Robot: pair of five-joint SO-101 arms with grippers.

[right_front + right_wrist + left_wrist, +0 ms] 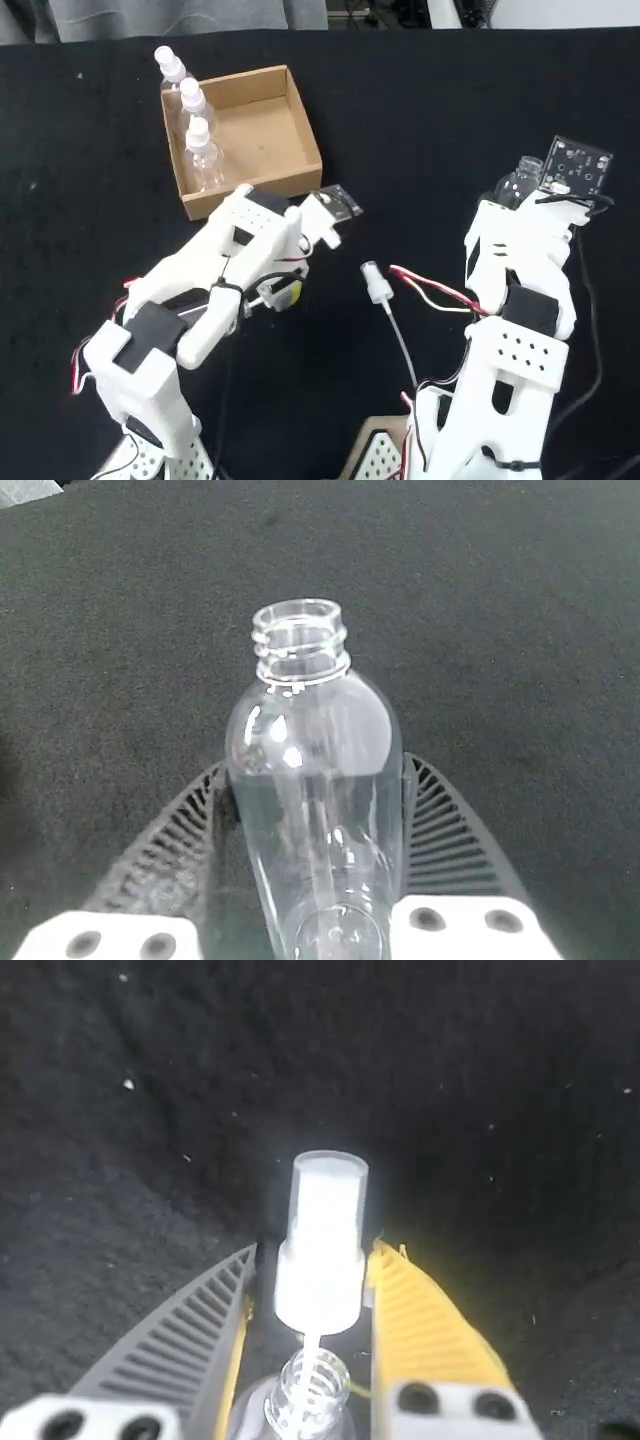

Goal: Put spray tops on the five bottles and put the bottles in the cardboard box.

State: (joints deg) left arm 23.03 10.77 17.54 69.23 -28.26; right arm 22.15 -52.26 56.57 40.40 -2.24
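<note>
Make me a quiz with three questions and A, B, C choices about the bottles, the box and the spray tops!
1. How many bottles stand in the cardboard box?
A one
B three
C five

2. The bottle in the right pincer is:
A closed with a spray top
B open, with no top
C broken in two

3. Where is the loose spray top?
A in the cardboard box
B on the black table, outside the box
C in the right pincer

Answers:
1 B, three white tops line one wall of the box.
2 B, its threaded neck is bare.
3 B, it lies on the table with its thin tube.
</note>
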